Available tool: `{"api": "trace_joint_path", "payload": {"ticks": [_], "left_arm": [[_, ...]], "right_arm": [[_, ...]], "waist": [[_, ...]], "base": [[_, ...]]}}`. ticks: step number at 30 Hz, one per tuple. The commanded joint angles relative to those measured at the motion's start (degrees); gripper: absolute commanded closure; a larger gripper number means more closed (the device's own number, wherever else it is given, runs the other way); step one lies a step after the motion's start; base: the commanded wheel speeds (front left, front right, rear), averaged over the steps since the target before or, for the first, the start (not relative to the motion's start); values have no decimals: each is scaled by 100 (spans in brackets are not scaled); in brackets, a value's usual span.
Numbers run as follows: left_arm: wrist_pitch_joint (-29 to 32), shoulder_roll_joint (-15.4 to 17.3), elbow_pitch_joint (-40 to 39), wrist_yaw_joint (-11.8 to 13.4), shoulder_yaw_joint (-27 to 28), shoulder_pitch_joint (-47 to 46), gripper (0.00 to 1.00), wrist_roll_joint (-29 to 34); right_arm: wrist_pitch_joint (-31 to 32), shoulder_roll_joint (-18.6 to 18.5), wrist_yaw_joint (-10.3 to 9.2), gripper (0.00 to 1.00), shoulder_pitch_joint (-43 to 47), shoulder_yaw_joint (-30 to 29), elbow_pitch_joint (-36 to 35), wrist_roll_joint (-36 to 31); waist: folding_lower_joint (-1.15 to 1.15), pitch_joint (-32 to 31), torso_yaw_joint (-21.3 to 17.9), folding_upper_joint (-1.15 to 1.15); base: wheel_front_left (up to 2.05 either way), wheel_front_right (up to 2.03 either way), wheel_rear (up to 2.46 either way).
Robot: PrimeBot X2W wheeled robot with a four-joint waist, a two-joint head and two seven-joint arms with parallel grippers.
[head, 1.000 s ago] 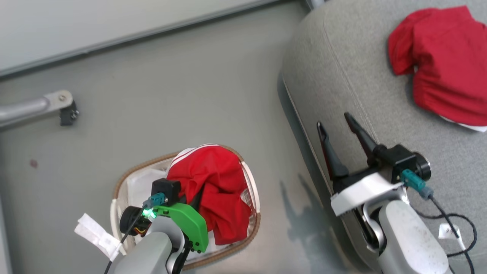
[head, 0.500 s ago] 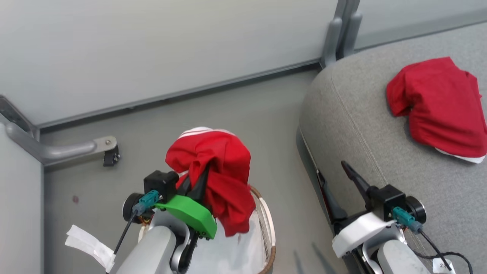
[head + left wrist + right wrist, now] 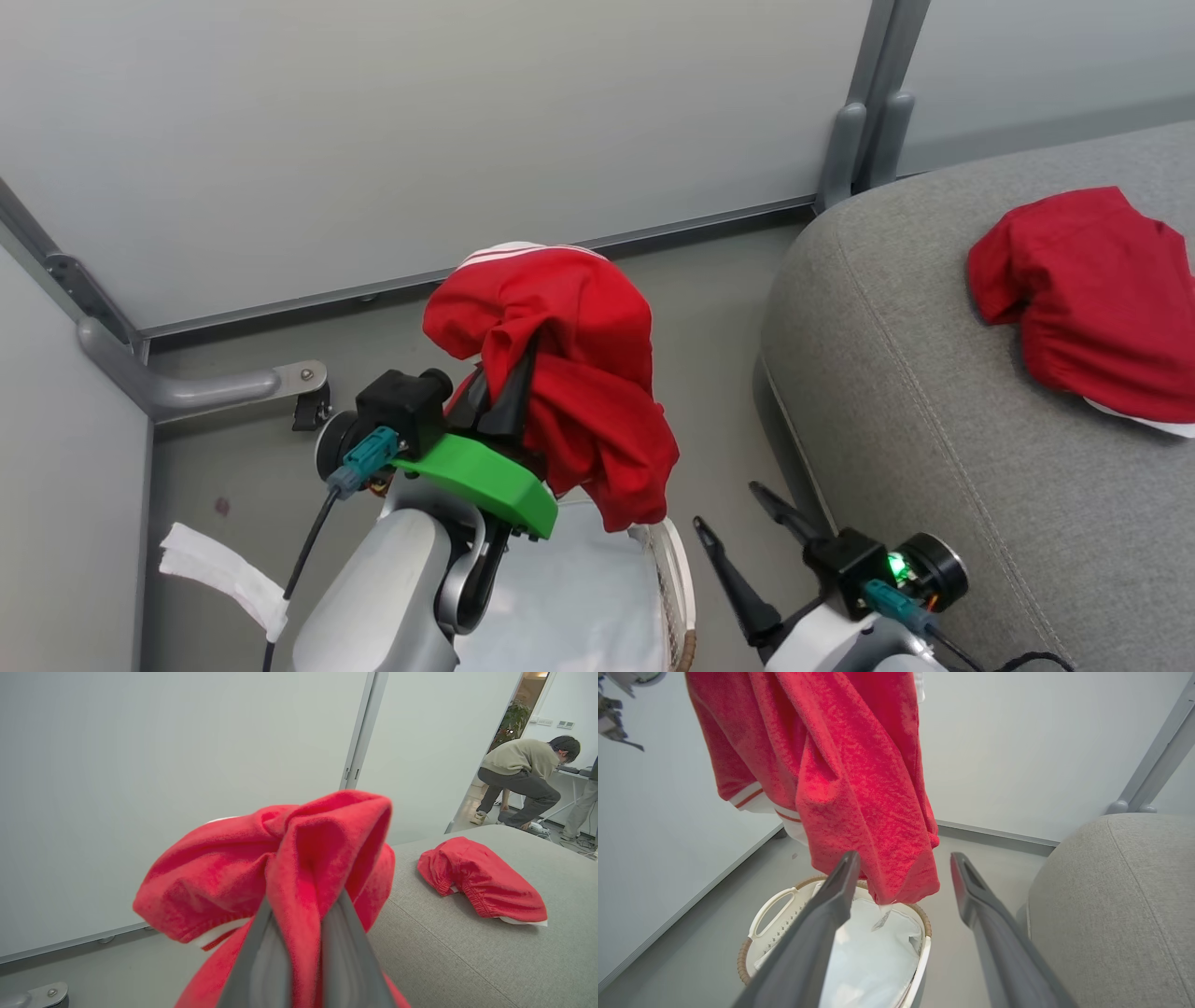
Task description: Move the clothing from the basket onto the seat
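Hanging higher now, clothing [image 3: 579,308] clear of basket [image 3: 681,597], left hand [image 3: 523,359] gripping it

Left gripper [image 3: 509,397] stands high at near left, fingers pinched tight on the clothing [image 3: 579,317]. Right gripper [image 3: 726,506] sits low at near right, fingers spread wide, holding nothing.

Office-like space, white partition panels [image 3: 467,140], grey seat [image 3: 934,392], person [image 3: 516,760] beyond
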Motion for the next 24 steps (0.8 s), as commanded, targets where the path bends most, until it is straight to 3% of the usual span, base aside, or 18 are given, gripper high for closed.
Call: {"api": "trace_joint_path", "payload": {"ticks": [1,9,18,19,20,21,22,24], "left_arm": [[-20,0,-27,-22,-23,-120,100,3],[-21,-7,-133,36,-372,-228,100,-217],[-20,-7,-200,145,-947,-443,100,-523],[-21,-6,-209,162,-1016,-467,100,-564],[-20,-7,-219,167,-1067,-481,100,-593],[-21,-7,-233,177,-1127,-502,100,-629],[-20,-8,-245,188,-1178,-522,100,-657],[-20,-8,-269,219,-1245,-540,100,-725]], "right_arm": [[-2,-39,-8,0,-93,151,24,5],[-1,1,-8,0,-963,921,154,103],[-1,32,-8,0,-1784,1335,1089,319],[-2,35,-8,6,-1836,1399,1209,407],[-1,32,-8,25,-1864,1438,1316,474],[-2,31,-8,77,-1886,1509,1467,544],[-1,32,-8,100,-1898,1548,1563,639],[-1,30,-8,100,-1908,1545,1716,832]], "waist": [[1,33,60,0],[1,148,279,0],[1,236,639,0],[1,242,676,0],[1,241,703,0],[1,246,736,0],[1,250,763,0],[1,264,811,0]], "base": [[0,0,0],[0,0,0],[0,0,0],[0,0,0],[0,0,0],[0,0,0],[0,0,0],[0,0,0]]}}
